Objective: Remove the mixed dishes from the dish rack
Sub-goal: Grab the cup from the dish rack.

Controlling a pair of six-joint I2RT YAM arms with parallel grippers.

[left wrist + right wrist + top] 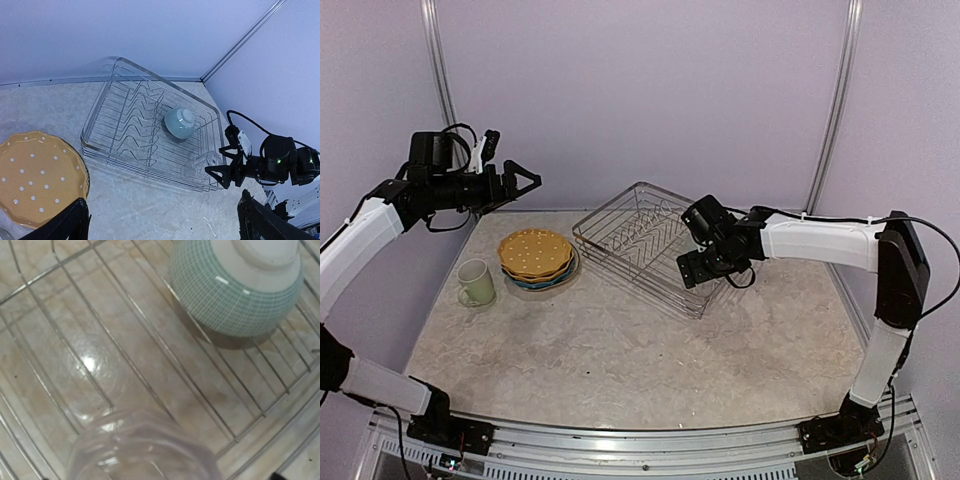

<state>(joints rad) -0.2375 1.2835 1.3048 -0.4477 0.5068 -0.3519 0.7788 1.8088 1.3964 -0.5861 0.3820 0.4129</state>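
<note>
The dish rack (642,240), a silver wire basket, stands at the back middle of the table. Inside it a small light-blue bowl (180,123) sits upside down, and a clear glass (201,165) stands on end in the near right corner. My right gripper (213,160) hangs at that corner, open, its fingers (222,176) at the glass's end. In the right wrist view the glass (140,445) fills the bottom edge and the bowl (237,287) lies beyond. Left of the rack, an orange scalloped plate (534,252) tops a stack, with a pale green mug (475,282) beside it. My left gripper (528,182) is raised high, open and holding nothing.
The rack (125,150) has rows of upright prongs along its left half. The orange dotted plate (35,175) shows at the left of my left gripper's view. Purple walls and metal frame posts (833,110) close off the back of the marble table (640,360).
</note>
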